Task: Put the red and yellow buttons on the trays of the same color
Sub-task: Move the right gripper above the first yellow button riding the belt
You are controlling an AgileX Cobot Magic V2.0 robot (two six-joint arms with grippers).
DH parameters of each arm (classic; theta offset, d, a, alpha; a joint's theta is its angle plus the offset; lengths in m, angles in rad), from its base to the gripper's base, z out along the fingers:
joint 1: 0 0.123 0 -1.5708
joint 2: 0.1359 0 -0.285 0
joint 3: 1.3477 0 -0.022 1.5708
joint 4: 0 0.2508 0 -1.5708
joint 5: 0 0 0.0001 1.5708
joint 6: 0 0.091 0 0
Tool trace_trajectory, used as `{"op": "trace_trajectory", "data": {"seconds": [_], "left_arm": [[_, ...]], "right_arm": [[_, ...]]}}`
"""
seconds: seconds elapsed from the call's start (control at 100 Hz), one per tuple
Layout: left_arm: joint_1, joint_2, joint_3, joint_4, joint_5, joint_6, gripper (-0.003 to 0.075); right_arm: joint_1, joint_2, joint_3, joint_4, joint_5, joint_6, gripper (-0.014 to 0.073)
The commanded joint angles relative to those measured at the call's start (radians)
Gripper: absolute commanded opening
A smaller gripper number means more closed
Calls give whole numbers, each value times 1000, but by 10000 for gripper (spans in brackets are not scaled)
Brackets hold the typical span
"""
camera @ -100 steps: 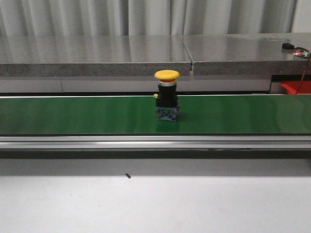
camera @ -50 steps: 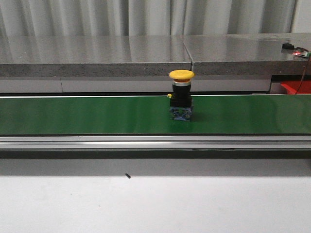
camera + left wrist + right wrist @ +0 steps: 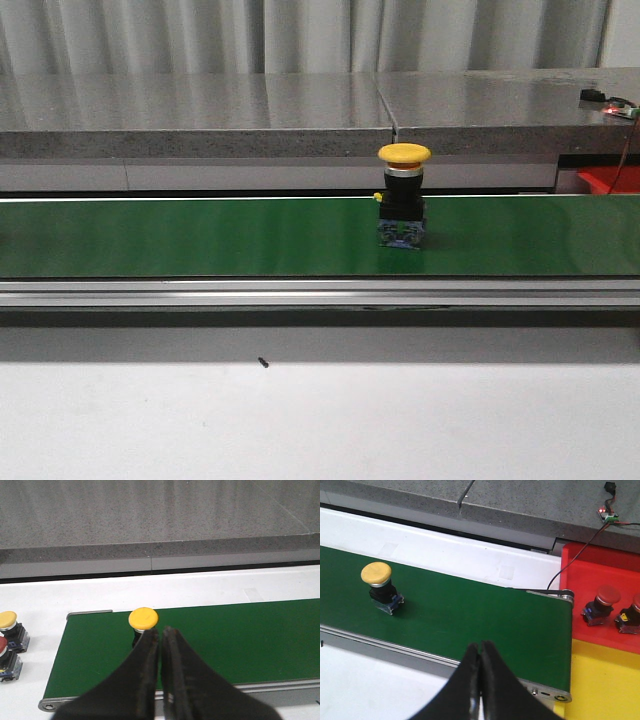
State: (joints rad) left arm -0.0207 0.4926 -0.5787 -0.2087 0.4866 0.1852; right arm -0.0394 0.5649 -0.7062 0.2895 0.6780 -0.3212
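- The green conveyor belt [image 3: 200,237] runs across the table in front of me.
- At the belt's right end sit a red tray [image 3: 605,585] and, nearer me, a yellow tray [image 3: 600,680] (the red one holds two red buttons [image 3: 603,604]).
- A yellow button [image 3: 403,195] stands upright on the belt, right of centre.
- My left pincer [image 3: 161,632] is pressed together, holding nothing.
- My right pincer [image 3: 480,650] is likewise together and holding nothing.

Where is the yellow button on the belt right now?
In the front view the yellow button stands upright on the green belt, right of centre, about midway between its near and far edges. The right wrist view shows it well short of the red tray.
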Motion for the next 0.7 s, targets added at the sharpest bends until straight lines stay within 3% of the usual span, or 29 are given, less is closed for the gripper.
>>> {"op": "trace_trajectory", "data": {"seconds": [0.0,0.33,0.43,0.62,0.69], "left_arm": [[-6,3,-26,-10,-84,-1,-20],[-6,5,-26,-10,-84,-1,-20],[-6,5,-26,-10,-84,-1,-20],[-6,5,-26,-10,-84,-1,-20],[-6,5,-26,-10,-84,-1,-20]], "right_arm": [[0,0,-27,10,-61,-11,-68],[0,0,-27,36,-54,-11,-34],[0,0,-27,75,-55,-11,115],[0,0,-27,177,-113,-11,545],[0,5,-27,179,-122,-11,615]]}}
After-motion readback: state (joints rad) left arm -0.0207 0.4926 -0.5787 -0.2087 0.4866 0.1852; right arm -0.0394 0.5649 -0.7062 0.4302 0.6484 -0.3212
